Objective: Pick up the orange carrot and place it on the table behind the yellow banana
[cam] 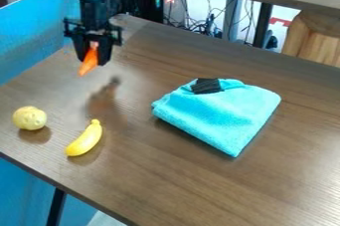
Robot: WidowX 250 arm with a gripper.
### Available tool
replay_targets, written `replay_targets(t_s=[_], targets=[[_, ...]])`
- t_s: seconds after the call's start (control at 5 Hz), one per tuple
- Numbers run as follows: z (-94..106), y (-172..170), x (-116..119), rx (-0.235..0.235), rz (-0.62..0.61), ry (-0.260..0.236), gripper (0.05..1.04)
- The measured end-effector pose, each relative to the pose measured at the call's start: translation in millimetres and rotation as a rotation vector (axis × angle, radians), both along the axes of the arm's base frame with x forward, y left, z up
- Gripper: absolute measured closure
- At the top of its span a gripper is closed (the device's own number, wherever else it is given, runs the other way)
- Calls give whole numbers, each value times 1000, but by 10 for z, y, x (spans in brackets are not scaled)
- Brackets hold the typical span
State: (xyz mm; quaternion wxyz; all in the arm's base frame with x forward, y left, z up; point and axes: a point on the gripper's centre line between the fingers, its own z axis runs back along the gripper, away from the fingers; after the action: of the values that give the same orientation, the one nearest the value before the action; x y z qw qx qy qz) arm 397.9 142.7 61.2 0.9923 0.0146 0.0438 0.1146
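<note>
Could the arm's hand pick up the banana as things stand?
Probably not as it is: the hand holds an orange thing and would likely have to let go of it first. Otherwise the way looks free, as the banana lies uncovered on the table.

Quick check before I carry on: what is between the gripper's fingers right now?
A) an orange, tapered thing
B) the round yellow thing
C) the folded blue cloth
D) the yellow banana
A: the orange, tapered thing sits between the fingers of the gripper, held above the table, while the banana, the blue cloth and the round yellow thing all lie on the tabletop.
</note>
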Motion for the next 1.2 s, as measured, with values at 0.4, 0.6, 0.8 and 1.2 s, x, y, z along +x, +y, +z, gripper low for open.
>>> replay_targets(t_s=[0.4,0.6,0.8,1.2], targets=[[-309,223,173,7,-4,113,521],[-320,252,191,4,4,122,521],[-334,287,154,10,29,119,438],[45,302,43,74,82,12,73]])
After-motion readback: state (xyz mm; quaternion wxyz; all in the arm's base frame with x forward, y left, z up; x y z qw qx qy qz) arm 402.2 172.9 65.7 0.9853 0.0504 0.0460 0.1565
